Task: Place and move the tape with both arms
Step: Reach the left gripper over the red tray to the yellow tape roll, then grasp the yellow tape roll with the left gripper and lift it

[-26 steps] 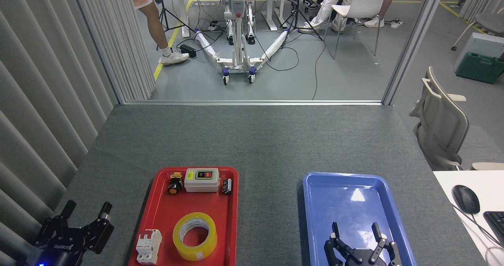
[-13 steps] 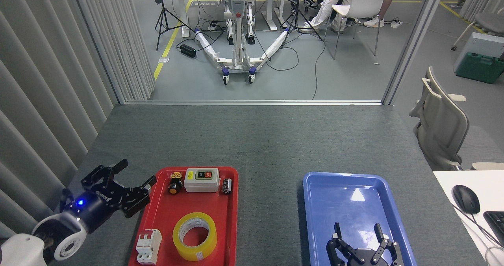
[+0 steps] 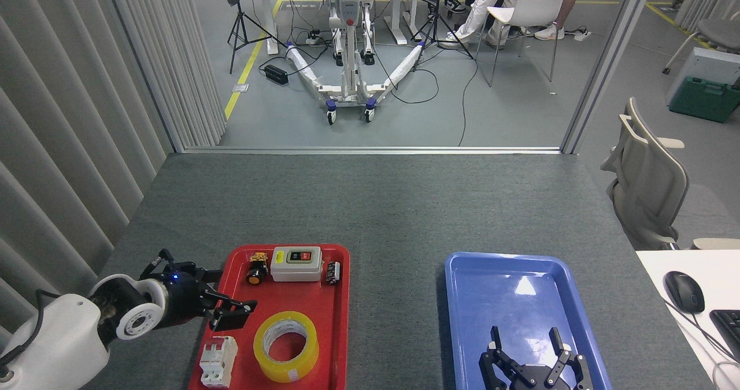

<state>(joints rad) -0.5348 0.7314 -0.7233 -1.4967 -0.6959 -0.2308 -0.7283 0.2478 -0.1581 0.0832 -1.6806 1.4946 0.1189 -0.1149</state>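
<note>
The tape (image 3: 286, 346) lies flat in the near part of the red tray (image 3: 341, 297) — nothing touching it. The left gripper (image 3: 228, 309) hangs over the tray's left edge, just beside the roll; it's open. The right gripper (image 3: 535, 362) — fingers spread, empty — sits over the blue tray (image 3: 462, 297).

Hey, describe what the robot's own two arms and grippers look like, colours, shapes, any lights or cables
The left arm has a rounded white casing, a round white joint with a grey centre and a thin black cable near the view's edge. Its left gripper is black, with a small blue light behind it. The right gripper is black too, with two slim jointed fingers; its arm is out of view.
</note>
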